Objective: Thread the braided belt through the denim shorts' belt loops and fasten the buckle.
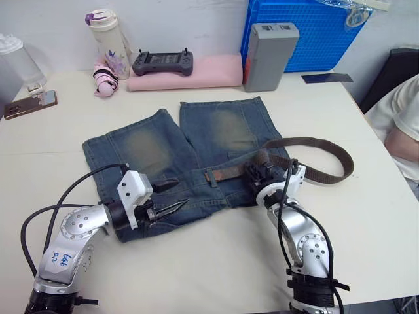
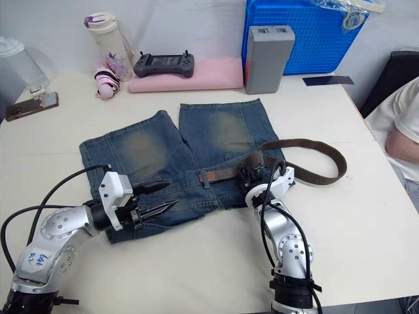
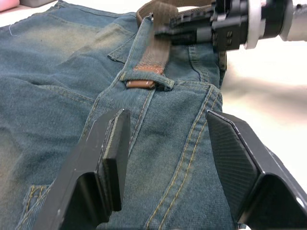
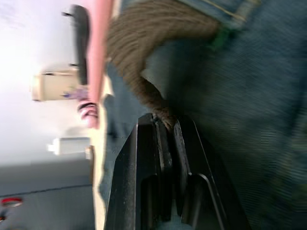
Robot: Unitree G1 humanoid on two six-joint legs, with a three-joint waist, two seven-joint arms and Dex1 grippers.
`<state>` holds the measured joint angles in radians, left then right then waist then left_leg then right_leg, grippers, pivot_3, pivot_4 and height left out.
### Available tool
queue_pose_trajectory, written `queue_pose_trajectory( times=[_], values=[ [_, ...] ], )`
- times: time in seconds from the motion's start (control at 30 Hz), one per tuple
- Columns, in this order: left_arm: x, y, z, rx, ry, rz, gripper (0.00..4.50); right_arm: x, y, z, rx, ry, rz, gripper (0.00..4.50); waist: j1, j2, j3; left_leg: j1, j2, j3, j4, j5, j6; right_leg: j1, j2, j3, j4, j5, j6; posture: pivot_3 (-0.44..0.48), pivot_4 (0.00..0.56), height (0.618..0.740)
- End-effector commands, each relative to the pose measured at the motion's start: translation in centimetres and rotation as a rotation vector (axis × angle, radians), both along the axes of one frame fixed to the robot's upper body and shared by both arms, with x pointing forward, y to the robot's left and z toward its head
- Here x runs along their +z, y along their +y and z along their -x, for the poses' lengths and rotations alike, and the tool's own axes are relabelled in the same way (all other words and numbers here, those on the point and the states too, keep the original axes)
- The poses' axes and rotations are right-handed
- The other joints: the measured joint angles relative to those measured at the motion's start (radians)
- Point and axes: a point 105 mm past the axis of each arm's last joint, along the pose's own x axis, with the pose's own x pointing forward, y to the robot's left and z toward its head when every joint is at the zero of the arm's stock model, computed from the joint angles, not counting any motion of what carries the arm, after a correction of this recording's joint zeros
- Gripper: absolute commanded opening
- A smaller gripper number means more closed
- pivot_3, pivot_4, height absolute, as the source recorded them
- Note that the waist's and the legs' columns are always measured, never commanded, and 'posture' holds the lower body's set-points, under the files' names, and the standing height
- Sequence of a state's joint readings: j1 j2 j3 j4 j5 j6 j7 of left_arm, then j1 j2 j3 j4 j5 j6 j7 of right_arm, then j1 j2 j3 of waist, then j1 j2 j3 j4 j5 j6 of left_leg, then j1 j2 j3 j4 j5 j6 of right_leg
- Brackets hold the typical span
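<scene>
Shorts laid flat mid-frame, waistband toward the camera, so the loops face both arms.

The faded blue denim shorts [image 1: 190, 157] lie centre frame on the white table [image 1: 366, 216]. The dark-brown braided belt [image 1: 327, 157] curls off to the right and runs left along the waistband, its tan leather tip [image 3: 142, 84] poking under a narrow denim belt loop [image 3: 148, 85]. The right gripper [image 1: 262, 173] pinches the strap, likely to feed it; the left gripper [image 1: 167, 198], lower left, waits half open, holding nothing.
</scene>
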<state>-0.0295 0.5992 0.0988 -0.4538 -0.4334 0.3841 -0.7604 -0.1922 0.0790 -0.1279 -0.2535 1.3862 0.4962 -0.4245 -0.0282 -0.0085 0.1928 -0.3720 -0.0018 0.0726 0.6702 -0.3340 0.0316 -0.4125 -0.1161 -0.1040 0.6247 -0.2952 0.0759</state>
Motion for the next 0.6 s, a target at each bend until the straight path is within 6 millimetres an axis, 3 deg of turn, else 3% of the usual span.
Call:
queue_pose_trajectory(
  times=[0.03, 0.3, 0.43, 0.6],
  values=[
    [0.4, -0.2, 0.4, -0.016, -0.018, -0.005, 2.79, 0.2, 0.2, 0.1, 0.020, -0.016, 0.034, 0.00, 0.000, 0.000, 0.000, 0.000, 0.000, 0.000, 0.000, 0.000, 0.000, 0.000, 0.000, 0.000, 0.000, 0.000, 0.000, 0.000, 0.150, 0.724],
    [0.4, 0.0, 0.1, 0.001, -0.023, -0.006, 2.79, 2.5, 3.0, 1.1, 0.156, -0.144, 0.088, 0.00, -0.001, 0.000, 0.000, 0.000, 0.000, 0.000, -0.001, 0.000, 0.000, 0.000, 0.000, 0.000, 0.000, 0.000, 0.000, 0.000, 0.150, 0.724],
    [0.9, 0.6, -0.6, 0.041, -0.034, 0.004, 2.79, 2.7, 4.1, 1.4, 0.222, -0.178, 0.155, 0.00, 0.000, 0.000, 0.000, 0.000, 0.000, 0.000, -0.001, 0.000, 0.000, 0.000, 0.000, 0.000, 0.000, 0.000, 0.000, 0.000, 0.150, 0.724],
    [1.7, 1.4, -1.1, 0.029, -0.182, -0.129, 2.79, 2.7, 4.7, 1.4, 0.264, -0.197, 0.210, 0.00, -0.002, 0.000, 0.000, 0.000, 0.000, 0.000, -0.001, 0.000, 0.000, 0.000, 0.000, 0.000, 0.000, 0.000, 0.000, 0.000, 0.150, 0.724]
  ],
)
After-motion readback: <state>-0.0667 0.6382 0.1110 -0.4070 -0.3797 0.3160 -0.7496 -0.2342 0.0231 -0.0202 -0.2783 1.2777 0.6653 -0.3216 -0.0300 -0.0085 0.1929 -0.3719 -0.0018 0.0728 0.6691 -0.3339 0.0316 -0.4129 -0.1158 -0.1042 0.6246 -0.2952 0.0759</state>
